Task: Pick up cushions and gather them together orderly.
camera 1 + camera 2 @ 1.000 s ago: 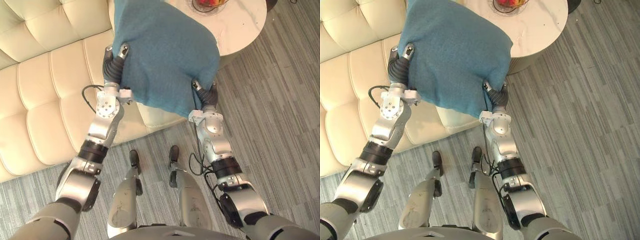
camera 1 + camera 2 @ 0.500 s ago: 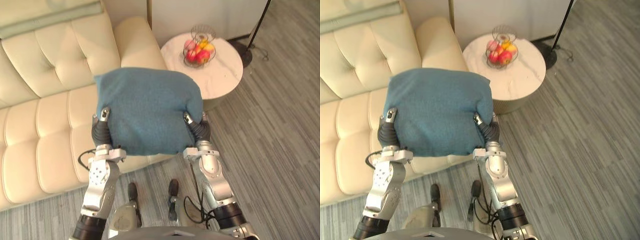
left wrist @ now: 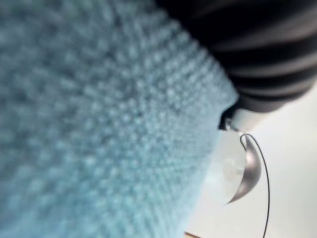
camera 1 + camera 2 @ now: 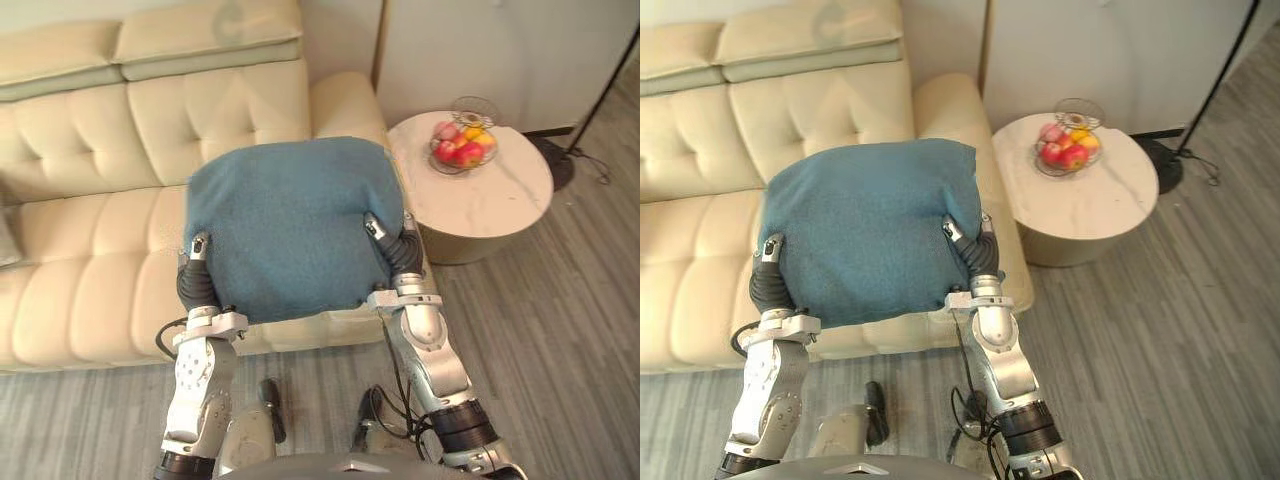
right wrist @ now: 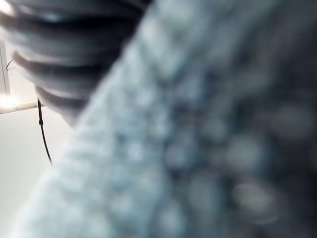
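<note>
A blue knitted cushion [image 4: 290,230] hangs in the air in front of me, over the right end of the cream sofa [image 4: 90,270]. My left hand [image 4: 192,282] grips its left lower edge and my right hand [image 4: 404,255] grips its right edge. Each thumb lies on the cushion's upper face, and the fingers are hidden beneath it. Up close, the left wrist view has the cushion's knit [image 3: 99,124] against the hand's dark cover. In the right wrist view the same cloth [image 5: 198,148] presses against that hand.
A round white side table [image 4: 500,200] stands right of the sofa's arm, with a wire basket of fruit [image 4: 460,145] on it. A floor lamp's base [image 4: 562,165] stands behind the table. Grey plank floor lies to the right. Something grey [image 4: 6,240] lies on the sofa's far left.
The whole view has swung up and left, bringing in more sofa and the wall. The cushion stays held in both hands, now higher and farther out than a second ago.
</note>
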Controlling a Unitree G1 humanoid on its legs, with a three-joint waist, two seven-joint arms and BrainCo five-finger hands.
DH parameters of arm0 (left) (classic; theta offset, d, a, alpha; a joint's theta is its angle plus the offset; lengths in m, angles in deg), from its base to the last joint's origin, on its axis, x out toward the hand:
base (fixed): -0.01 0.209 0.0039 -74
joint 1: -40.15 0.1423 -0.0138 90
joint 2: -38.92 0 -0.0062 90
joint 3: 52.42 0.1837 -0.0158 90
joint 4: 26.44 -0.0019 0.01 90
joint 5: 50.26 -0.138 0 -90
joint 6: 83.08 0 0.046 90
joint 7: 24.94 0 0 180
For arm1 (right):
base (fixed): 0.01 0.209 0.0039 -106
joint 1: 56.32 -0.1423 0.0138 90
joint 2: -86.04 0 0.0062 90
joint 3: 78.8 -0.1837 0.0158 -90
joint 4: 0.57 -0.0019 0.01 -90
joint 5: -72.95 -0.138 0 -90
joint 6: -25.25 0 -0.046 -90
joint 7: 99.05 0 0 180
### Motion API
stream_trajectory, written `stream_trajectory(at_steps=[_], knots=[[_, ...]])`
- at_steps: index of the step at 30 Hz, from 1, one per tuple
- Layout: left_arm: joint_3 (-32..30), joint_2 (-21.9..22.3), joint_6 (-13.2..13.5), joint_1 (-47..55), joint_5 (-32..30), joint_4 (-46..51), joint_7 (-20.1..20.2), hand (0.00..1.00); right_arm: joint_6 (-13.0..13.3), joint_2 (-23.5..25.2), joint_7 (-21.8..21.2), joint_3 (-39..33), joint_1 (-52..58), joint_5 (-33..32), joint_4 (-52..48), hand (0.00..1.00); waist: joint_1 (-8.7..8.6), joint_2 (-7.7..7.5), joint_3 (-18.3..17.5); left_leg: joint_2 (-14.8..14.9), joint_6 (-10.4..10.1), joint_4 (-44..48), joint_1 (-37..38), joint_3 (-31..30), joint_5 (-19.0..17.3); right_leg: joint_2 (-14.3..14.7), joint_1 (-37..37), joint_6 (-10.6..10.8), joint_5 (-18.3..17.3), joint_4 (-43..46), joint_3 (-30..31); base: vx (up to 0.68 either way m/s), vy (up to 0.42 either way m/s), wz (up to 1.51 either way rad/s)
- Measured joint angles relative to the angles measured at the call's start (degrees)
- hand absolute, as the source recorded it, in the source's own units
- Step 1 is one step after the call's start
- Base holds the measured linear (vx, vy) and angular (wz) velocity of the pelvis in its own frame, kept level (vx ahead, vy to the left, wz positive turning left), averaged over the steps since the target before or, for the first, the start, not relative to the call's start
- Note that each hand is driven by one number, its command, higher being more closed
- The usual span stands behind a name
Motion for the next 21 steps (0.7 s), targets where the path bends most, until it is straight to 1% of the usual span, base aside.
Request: stream_trajectory(at_steps=[1, 2, 3, 4, 5, 6, 7, 8, 9, 10, 11, 12, 13, 14, 15, 16, 17, 18, 19, 20, 21], knots=[[0.0, 0.0, 0.3, -0.1, 0.0, -0.2, 0.1, 1.00, 0.0, 0.0, 0.2, 0.0, -0.3, 0.2, 0.0, 1.00, -1.03, 0.59, -0.4, 1.7, -0.1, -0.5, -0.7, 0.1, 0.0, -2.2, 0.0, 1.6, 0.1, 0.0, -0.8, -0.05, 0.554, 0.64], [0.1, 0.1, 0.4, -0.2, 0.0, -0.5, 0.1, 1.00, 0.0, -0.1, 0.5, 0.0, -0.3, 0.6, 0.1, 1.00, -1.11, 1.08, -0.7, 2.4, -0.1, -0.8, -0.6, 0.4, 0.0, -2.7, 0.0, 2.6, 0.3, -0.3, -0.9, 0.00, 0.502, 0.56], [0.3, 0.3, 0.5, -0.4, 0.1, -1.3, 0.1, 1.00, 0.0, -0.1, 1.0, -0.1, -0.3, 1.5, 0.3, 1.00, -1.38, 2.25, -1.5, 4.1, -3.3, -0.9, -0.7, 2.1, 1.6, -3.3, 0.4, 4.8, 1.3, -1.2, -0.9, 0.04, 0.422, 0.42], [0.4, 0.3, 0.5, -1.2, 0.1, -2.8, 0.1, 1.00, 0.0, -0.1, 1.6, -0.2, -0.3, 2.0, 0.9, 1.00, -1.48, 2.12, -1.4, 3.5, -3.9, 0.4, -1.2, 3.2, 4.0, -4.2, 1.5, 6.2, 1.9, -2.5, -0.5, 0.09, 0.511, 0.55], [0.3, -0.6, 0.5, -1.6, 0.1, -4.6, 0.1, 1.00, 0.0, 0.4, 2.0, -0.1, -0.2, 2.3, 2.4, 1.00, -1.51, 0.79, -1.7, 1.3, -2.3, 5.3, -3.2, 3.3, 1.3, -6.0, 3.3, 7.0, 2.3, -5.3, 0.7, 0.13, 0.478, 0.53], [0.3, -1.5, 0.5, -1.4, 0.2, -4.9, 0.1, 1.00, 0.0, 0.7, 2.0, 0.1, -0.2, 2.3, 2.9, 1.00, -1.07, 0.26, -1.9, 0.6, -1.2, 11.0, -5.4, 3.2, -2.3, -7.1, 4.2, 7.1, 2.3, -6.3, 1.6, 0.12, 0.462, 0.37], [0.3, -1.9, 0.5, -1.3, 0.2, -5.1, 0.1, 1.00, -0.1, 0.8, 2.0, 0.1, -0.1, 2.3, 3.0, 1.00, -0.53, 0.18, -2.0, 0.6, -0.3, 14.8, -6.5, 3.1, -4.9, -7.7, 4.3, 7.2, 2.5, -6.1, 2.6, 0.10, 0.473, 0.08], [0.3, -2.5, 0.5, -1.1, 0.2, -5.3, 0.0, 1.00, -0.3, 1.8, 1.9, 0.2, 0.0, 2.3, 3.6, 1.00, 0.48, -0.09, -2.1, 0.3, 1.3, 20.1, -7.4, 4.0, -9.0, -9.2, 4.0, 7.3, 3.4, -4.5, 4.8, 0.09, 0.482, -0.19], [0.2, -3.0, 0.5, -1.1, 0.3, -6.2, 0.0, 1.00, -0.4, 2.9, 1.8, 0.2, 0.0, 2.3, 4.6, 1.00, 1.31, -0.36, -2.2, -0.2, 2.4, 21.8, -7.2, 5.3, -11.0, -10.8, 2.3, 7.6, 4.6, -1.6, 6.5, 0.10, 0.478, -0.37], [0.0, -3.2, 0.4, -1.0, 0.4, -6.6, 0.0, 1.00, -0.4, 3.4, 1.8, 0.2, 0.0, 2.3, 5.4, 1.00, 1.86, -0.37, -2.2, -0.4, 3.2, 21.9, -6.8, 6.7, -11.7, -11.7, 0.2, 6.4, 5.7, 1.2, 7.5, 0.14, 0.521, -0.55], [0.0, -3.6, 0.4, -0.8, 0.3, -6.7, 0.0, 1.00, -0.6, 3.8, 1.8, 0.1, 0.0, 2.3, 6.3, 1.00, 2.18, -0.40, -2.2, -0.9, 4.2, 21.0, -6.0, 8.2, -12.1, -12.6, -4.1, 0.3, 5.5, 6.9, 7.9, 0.14, 0.455, -0.51], [0.0, -3.7, 0.1, -0.6, 0.3, -6.7, 0.0, 1.00, -0.7, 4.3, 1.7, -0.2, 0.1, 2.2, 7.6, 1.00, 1.58, -0.54, -2.1, -1.4, 5.2, 19.4, -4.6, 9.0, -12.2, -12.0, -7.8, -1.2, 1.9, 14.0, 10.3, 0.16, 0.412, -0.37], [0.2, -3.8, -0.3, -0.2, 0.3, -6.9, 0.0, 1.00, -1.1, 4.6, 1.7, -0.5, 0.5, 2.1, 8.3, 1.00, 0.81, -0.61, -2.1, -1.9, 5.3, 17.8, -2.9, 9.1, -12.1, -9.9, -8.9, 0.5, -2.4, 18.7, 12.4, 0.17, 0.240, -0.13], [0.5, -3.8, -0.6, 0.4, 0.2, -7.5, 0.1, 1.00, -1.1, 4.9, 1.6, -0.6, 1.4, 1.8, 8.7, 1.00, -0.08, -0.95, -2.0, -2.6, 5.5, 15.2, -0.2, 9.3, -11.9, -6.2, -9.5, 1.2, -7.2, 22.9, 13.9, 0.20, 0.153, 0.00], [0.8, -3.9, -0.6, 0.7, 0.1, -8.8, 0.1, 1.00, -1.1, 5.0, 1.0, -0.6, 2.7, 1.5, 8.7, 1.00, -1.28, -1.84, -2.1, -3.9, 5.5, 11.6, 3.3, 9.9, -11.0, -1.2, -9.5, 1.5, -11.9, 24.5, 13.7, 0.21, 0.112, 0.00], [0.8, -4.0, -0.6, 0.7, 0.1, -9.0, 0.2, 1.00, -1.1, 4.9, 0.9, -0.6, 2.7, 1.2, 8.7, 1.00, -1.57, -2.25, -2.1, -4.3, 5.4, 10.5, 4.3, 10.3, -10.8, 0.3, -9.9, 1.3, -13.0, 24.4, 13.1, 0.20, 0.047, -0.07], [0.8, -4.1, -0.7, 0.7, 0.1, -9.1, 0.3, 1.00, -1.1, 4.9, 0.7, -0.7, 2.7, 1.1, 8.7, 1.00, -1.66, -2.78, -2.0, -4.9, 5.3, 9.1, 5.4, 10.9, -10.6, 2.1, -10.7, 0.4, -13.7, 23.9, 11.9, 0.25, -0.017, -0.13], [1.1, -4.0, -0.7, 0.3, 0.0, -9.2, 0.5, 1.00, -0.9, 4.7, 0.1, -1.4, 2.7, 1.0, 8.7, 1.00, -2.56, -2.69, -1.8, -5.4, 4.6, 6.7, 6.8, 11.0, -10.2, 5.8, -12.3, -2.1, -13.4, 20.9, 9.5, 0.21, -0.022, -0.09], [1.3, -4.0, -0.8, 0.1, -0.1, -9.2, 0.6, 1.00, -0.9, 4.6, 0.0, -1.7, 2.7, 0.9, 8.8, 1.00, -2.81, -2.42, -1.6, -5.4, 4.4, 6.3, 7.1, 10.9, -10.0, 6.5, -12.3, -2.5, -12.7, 19.9, 9.1, 0.20, -0.057, -0.02], [1.7, -4.1, -0.8, -0.2, -0.2, -9.2, 0.8, 1.00, -0.8, 4.4, -0.3, -2.1, 2.7, -0.2, 9.4, 1.00, -3.27, -2.21, -1.7, -5.3, 4.0, 5.3, 7.7, 10.6, -9.8, 7.4, -11.9, -3.3, -10.0, 17.6, 8.4, 0.19, -0.050, -0.06], [2.5, -4.1, -1.0, -0.9, -0.9, -9.2, 1.0, 1.00, -0.8, 4.0, -0.4, -2.9, 2.8, -0.8, 9.6, 1.00, -3.15, -2.10, -1.7, -5.4, 2.9, 4.0, 7.9, 8.7, -8.8, 8.2, -10.4, -3.9, -8.9, 15.7, 8.3, 0.29, -0.103, -0.08]])
